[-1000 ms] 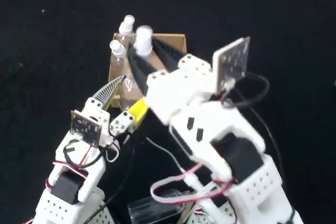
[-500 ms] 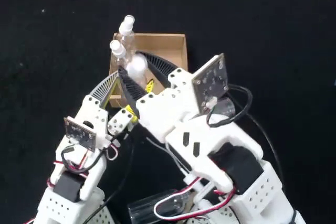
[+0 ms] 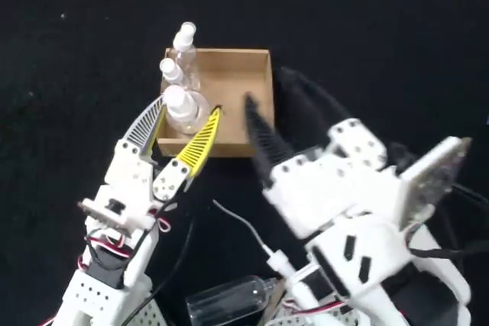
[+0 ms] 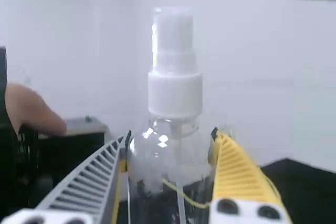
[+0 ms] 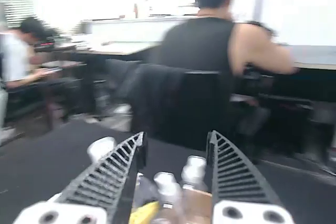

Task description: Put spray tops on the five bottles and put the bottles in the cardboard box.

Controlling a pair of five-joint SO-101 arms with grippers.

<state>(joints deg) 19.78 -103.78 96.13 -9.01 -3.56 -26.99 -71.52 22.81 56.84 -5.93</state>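
Left gripper (image 3: 188,112): jaws clamped on a capped bottle (image 4: 169,163), upright at the near-left part of the cardboard box (image 3: 233,85), just beside two capped bottles (image 3: 173,74) standing in its far-left corner; a crooked descent or early release may topple it onto those neighbours. Right gripper (image 5: 176,141): jaws spread, empty, near the box's right wall, where a stray sweep may shove the box; one uncapped bottle (image 3: 229,299) lies on the table (image 3: 397,51) near the arm bases.
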